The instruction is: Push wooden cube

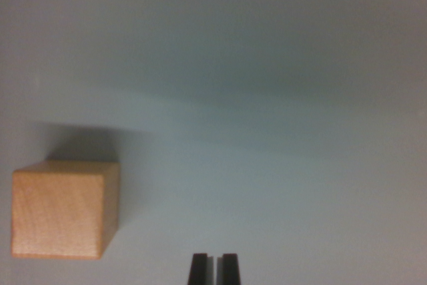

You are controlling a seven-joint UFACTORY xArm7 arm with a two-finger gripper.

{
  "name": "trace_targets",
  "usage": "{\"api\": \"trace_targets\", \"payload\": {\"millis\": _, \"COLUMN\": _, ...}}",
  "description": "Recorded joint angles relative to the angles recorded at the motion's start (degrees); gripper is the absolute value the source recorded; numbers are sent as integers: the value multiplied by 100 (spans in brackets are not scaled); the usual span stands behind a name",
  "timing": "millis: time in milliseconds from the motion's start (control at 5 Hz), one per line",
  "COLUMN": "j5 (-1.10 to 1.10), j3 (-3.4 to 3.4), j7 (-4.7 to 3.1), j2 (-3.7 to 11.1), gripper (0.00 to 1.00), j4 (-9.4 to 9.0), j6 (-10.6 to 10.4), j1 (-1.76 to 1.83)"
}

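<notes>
- The wooden cube (63, 210) sits low at the wrist view's left, resting flat on the grey surface (280, 131).
- Its broad pale-orange face, lightly speckled with grain, fills most of what shows; a narrower, darker side face shows on the side toward the wrist view's right.
- A soft shadow spreads from the cube's upper edge onto the surface above it.
- The gripper (214, 268) pokes in at the bottom edge, to the right of the cube in the wrist view and a little below its lower edge.
- Only the two dark fingertips (199, 269) show; they stand nearly together, with just a thin slit between them and nothing held.
- The gripper is clear of the cube, with bare surface between them.
- Beyond the cube the surface runs plain and grey, darker toward the top.
</notes>
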Motion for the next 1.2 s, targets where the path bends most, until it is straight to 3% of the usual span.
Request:
{"api": "trace_targets", "payload": {"millis": 200, "j5": 0, "j3": 0, "j7": 0, "j2": 0, "gripper": 0, "j4": 0, "j6": 0, "j1": 0}}
{"api": "trace_targets", "payload": {"millis": 400, "j5": -25, "j3": 69, "j7": 197, "j2": 73, "gripper": 0, "j4": -194, "j6": -242, "j1": 115}}
{"api": "trace_targets", "payload": {"millis": 600, "j5": -25, "j3": 69, "j7": 197, "j2": 73, "gripper": 0, "j4": -194, "j6": -242, "j1": 115}}
{"api": "trace_targets", "payload": {"millis": 800, "j5": -49, "j3": 133, "j7": 381, "j2": 141, "gripper": 0, "j4": -375, "j6": -468, "j1": 222}}
{"api": "trace_targets", "payload": {"millis": 1000, "j5": -49, "j3": 133, "j7": 381, "j2": 141, "gripper": 0, "j4": -375, "j6": -468, "j1": 222}}
{"api": "trace_targets", "payload": {"millis": 1200, "j5": -71, "j3": 192, "j7": 550, "j2": 204, "gripper": 0, "j4": -542, "j6": -676, "j1": 321}}
